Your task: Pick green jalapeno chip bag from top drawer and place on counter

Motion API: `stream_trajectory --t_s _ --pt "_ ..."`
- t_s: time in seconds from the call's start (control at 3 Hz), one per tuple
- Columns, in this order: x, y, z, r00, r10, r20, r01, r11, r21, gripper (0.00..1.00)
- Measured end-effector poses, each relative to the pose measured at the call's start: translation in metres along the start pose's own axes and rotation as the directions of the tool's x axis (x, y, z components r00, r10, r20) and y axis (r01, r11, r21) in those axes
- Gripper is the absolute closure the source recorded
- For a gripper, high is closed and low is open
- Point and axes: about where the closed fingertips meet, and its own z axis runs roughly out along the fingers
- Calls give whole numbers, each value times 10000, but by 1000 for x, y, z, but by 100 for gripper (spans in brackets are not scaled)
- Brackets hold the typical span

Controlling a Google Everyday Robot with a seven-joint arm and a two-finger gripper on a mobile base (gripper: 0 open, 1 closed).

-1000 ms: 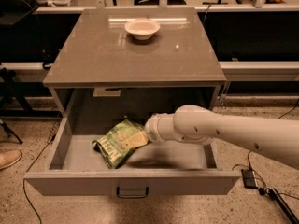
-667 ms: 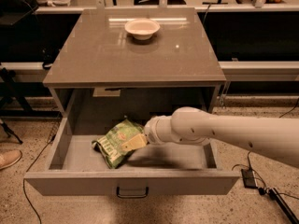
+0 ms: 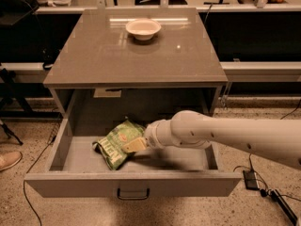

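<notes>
Slippage is the main worry. The bag (image 3: 114, 146) lies crumpled on the floor of the open drawer (image 3: 70, 185), left of centre. The end effector (image 3: 134, 145) reaches in from the right, its tan tip against the bag's right edge. Whether it is spread, pressed together or already pinching the bag I cannot tell, because the arm (image 3: 221, 134) hides most of it. If the hold takes only a thin fold at the edge, the crinkled bag would likely slide out on the lift and drop back into the drawer. A lift made too far back could catch the bag or the wrist on the underside of the surface (image 3: 117, 60), which covers the rear of the drawer. A low path outward risks clipping the drawer's front wall. The bowl (image 3: 143, 28) stands at the far end, well apart from the near side, so it seems little threat.
</notes>
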Motion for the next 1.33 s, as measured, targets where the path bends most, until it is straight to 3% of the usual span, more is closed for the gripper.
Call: stream_trajectory --t_s 0.67,1.0,1.33 --pt "-6 4 -3 9999 9 103 -9 10000 -3 72" --pt "-30 9 -36 9949 -79 1003 105 9996 -254 100" --pt "-55 27 -83 9781 -462 2028 608 9960 -661 100"
